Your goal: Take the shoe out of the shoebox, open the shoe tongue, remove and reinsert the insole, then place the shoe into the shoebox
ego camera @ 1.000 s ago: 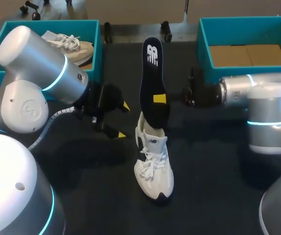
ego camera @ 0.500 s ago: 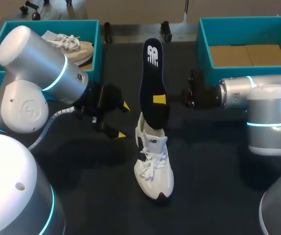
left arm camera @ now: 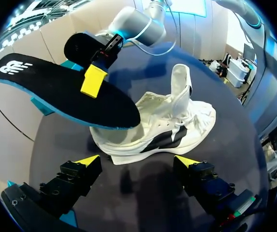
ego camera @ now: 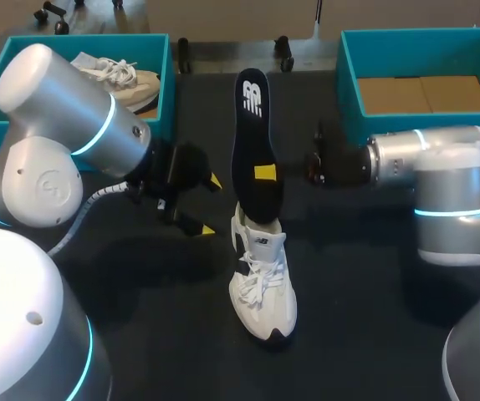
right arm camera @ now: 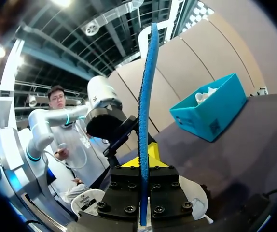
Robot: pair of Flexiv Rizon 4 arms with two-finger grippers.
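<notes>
Our white shoe (ego camera: 262, 280) stands on the open table (ego camera: 374, 334), toe toward us. Beside it, our left gripper (ego camera: 209, 205) hangs with its jaws spread. Our right gripper (ego camera: 264, 172) pinches the black insole (ego camera: 252, 125), whose lower end sits at the shoe's opening. Beyond, the left box (ego camera: 165, 92) holds another shoe (ego camera: 123, 75); the right box (ego camera: 349, 83) shows a cardboard floor.

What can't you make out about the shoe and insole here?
- Head view: the insole covers the opening of the white shoe, so whether its lower end sits inside is unclear.
- Head view: the right gripper shows one yellow tip; the insole hides the other.
- Right wrist view: that gripper's body hides most of the white shoe.
- Head view: the left arm covers part of the left shoebox.
</notes>
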